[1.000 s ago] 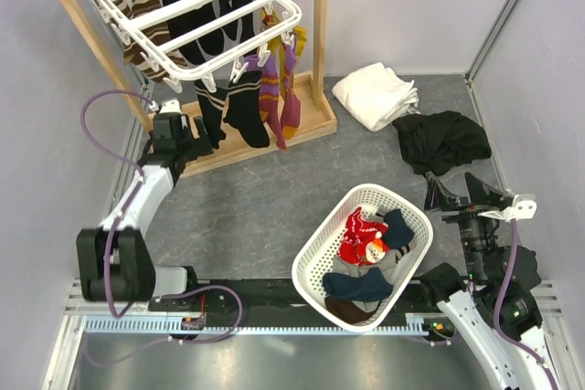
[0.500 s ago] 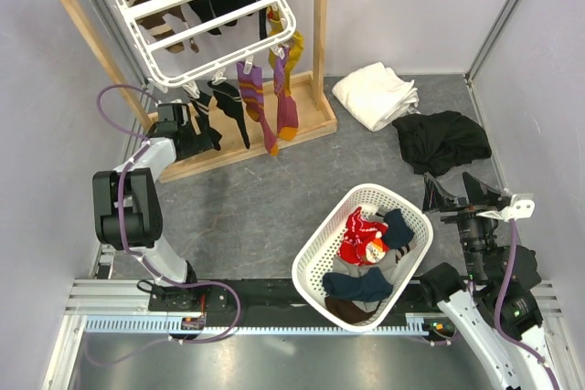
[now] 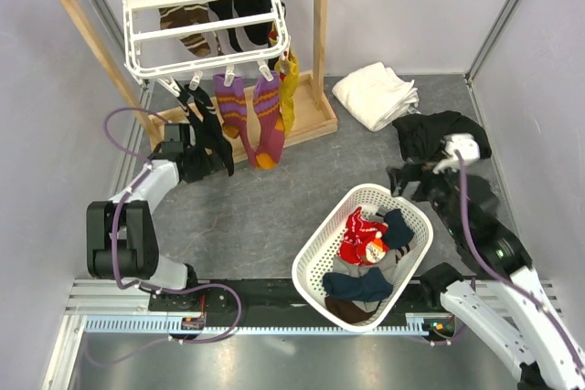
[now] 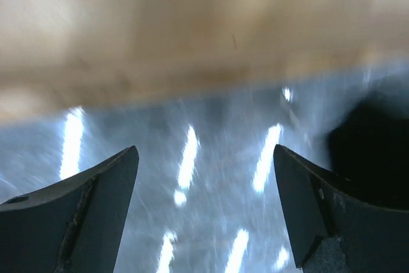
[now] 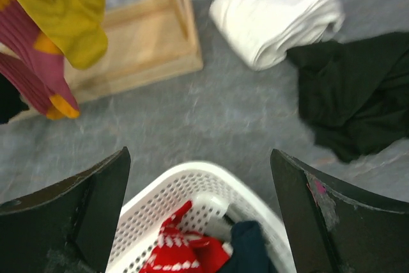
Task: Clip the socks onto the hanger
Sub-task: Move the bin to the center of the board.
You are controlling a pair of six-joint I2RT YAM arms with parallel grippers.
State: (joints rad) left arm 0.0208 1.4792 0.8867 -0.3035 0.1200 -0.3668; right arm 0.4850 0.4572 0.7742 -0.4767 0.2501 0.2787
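Note:
The red socks (image 3: 359,242) with white pattern lie in the white lattice basket (image 3: 315,253), over a grey sock (image 3: 340,268). They also show in the right wrist view (image 5: 176,250). The white slatted hanger (image 3: 206,20) hangs from the wooden stand at the back left, tilted, with black, brown-striped and purple-yellow socks clipped to it. My left gripper (image 3: 203,163) is open and empty, low by the stand's base; its jaws (image 4: 204,151) stand wide over the grey floor. My right gripper (image 3: 409,180) is open and empty over the basket's far rim (image 5: 199,156).
The wooden stand's base (image 3: 265,134) lies on the floor (image 5: 134,49). A folded white cloth (image 3: 375,93) and a black cloth (image 3: 443,139) lie at the back right. Purple and yellow socks (image 5: 64,30) dangle near the stand. A dark shape (image 4: 374,151) sits right of the left jaws.
The hanger has swung and tilted back, its socks swinging with it. My left gripper has dropped toward the stand's base. My right arm has moved from the right edge down and left, over the basket.

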